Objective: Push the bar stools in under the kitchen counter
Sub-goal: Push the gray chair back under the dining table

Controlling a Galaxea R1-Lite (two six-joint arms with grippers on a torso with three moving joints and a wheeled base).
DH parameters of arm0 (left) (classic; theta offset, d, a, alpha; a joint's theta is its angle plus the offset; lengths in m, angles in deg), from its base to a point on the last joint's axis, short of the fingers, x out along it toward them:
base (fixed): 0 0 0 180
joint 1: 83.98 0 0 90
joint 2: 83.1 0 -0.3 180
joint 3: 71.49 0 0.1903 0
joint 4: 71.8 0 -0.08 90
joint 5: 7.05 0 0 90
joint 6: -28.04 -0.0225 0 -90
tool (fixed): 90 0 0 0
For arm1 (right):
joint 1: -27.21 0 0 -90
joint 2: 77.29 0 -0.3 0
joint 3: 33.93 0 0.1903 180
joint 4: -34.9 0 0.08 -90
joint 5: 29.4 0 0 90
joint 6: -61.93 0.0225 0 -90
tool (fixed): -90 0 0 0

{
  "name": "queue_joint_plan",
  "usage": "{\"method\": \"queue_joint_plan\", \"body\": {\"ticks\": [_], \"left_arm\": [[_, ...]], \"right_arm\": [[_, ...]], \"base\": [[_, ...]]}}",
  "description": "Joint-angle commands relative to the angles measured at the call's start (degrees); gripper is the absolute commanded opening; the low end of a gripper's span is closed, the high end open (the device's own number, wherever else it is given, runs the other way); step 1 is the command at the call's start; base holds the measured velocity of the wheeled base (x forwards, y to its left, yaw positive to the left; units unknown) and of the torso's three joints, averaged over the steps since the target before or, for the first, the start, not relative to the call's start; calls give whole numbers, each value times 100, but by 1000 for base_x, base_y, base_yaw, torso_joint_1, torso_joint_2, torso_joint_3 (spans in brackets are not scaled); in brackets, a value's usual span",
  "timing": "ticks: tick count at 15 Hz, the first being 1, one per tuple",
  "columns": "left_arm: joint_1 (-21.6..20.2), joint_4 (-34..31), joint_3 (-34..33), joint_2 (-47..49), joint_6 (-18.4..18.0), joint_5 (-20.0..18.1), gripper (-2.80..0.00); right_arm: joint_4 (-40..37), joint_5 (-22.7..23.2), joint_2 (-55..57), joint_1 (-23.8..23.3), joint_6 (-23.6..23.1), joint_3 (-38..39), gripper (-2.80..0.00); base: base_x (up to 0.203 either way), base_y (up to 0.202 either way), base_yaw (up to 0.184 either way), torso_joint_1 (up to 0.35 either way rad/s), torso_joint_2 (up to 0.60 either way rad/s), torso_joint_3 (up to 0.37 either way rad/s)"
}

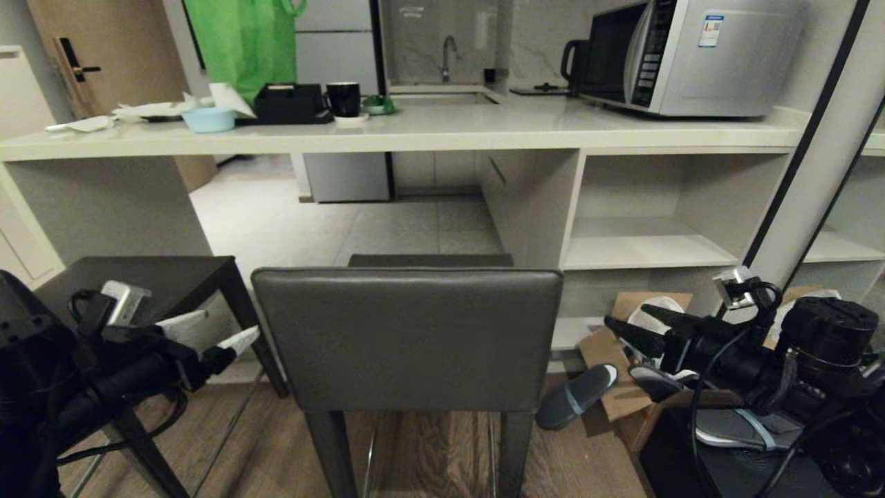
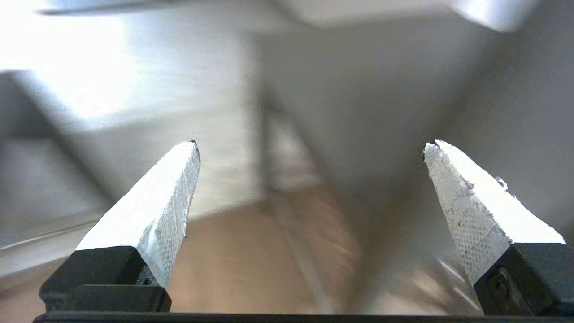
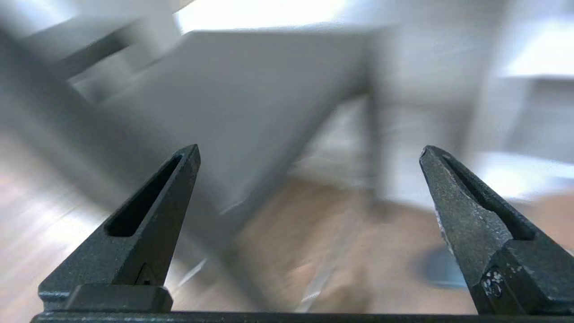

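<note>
Kitchen with wood floor; long pale table [image 1: 415, 135] ran across the far side, its long axis 9 to 3 o'clock, open shelves [image 1: 650, 249] below at 2 o'clock. On top: pale blue bowl [image 1: 207, 119], contents not visible; black mug [image 1: 343, 98]; microwave [image 1: 691, 55].

Near stool [image 1: 408, 339] stood dead centre, backrest broadside to the camera, seat pointing to 12 o'clock, not yet under the table. Second stool [image 1: 148, 277] at 9 o'clock.

Left pincer [image 1: 218, 330] spread wide, empty, just left of the backrest. Right pincer [image 1: 626, 321] also wide apart, empty, right of it.
</note>
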Motion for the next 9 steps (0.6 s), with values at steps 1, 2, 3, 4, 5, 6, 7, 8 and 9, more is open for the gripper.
{"method": "queue_joint_plan", "body": {"ticks": [1,2,3,4,5,6,7,8,9], "left_arm": [[253,53,221,-243,21,1716,0],[469,53,428,-305,23,2476,0],[669,18,617,-407,21,2912,0],[738,-233,689,-541,24,3001,0],[752,-498,804,-603,32,3019,0],[740,-630,934,-644,36,3051,0],[720,-788,1125,-663,43,3140,0],[717,-1042,1324,-717,43,3372,-58],[725,-1330,1472,-764,47,3537,-280]], "right_arm": [[49,-1679,-457,-15,-145,3,0],[8,-2157,-624,-62,-474,-5,0],[-104,-2367,-789,-107,-608,-43,0],[-346,-2573,-981,-126,-704,-176,0],[-720,-2817,-1180,-128,-756,-453,0],[-1087,-3067,-1339,-128,-771,-780,0],[-1494,-3313,-1493,-132,-766,-1153,0],[-2022,-3525,-1647,-134,-754,-1458,0],[-2389,-3635,-1797,-128,-738,-1596,-156]], "base": [[0,0,0,0,0,0],[0,0,0,0,0,0],[0,0,0,0,0,0],[0,0,0,0,0,0],[0,0,0,0,0,0],[0,0,0,0,0,0],[0,0,0,0,0,0],[0,0,0,0,0,0],[0,0,0,0,0,0]]}}
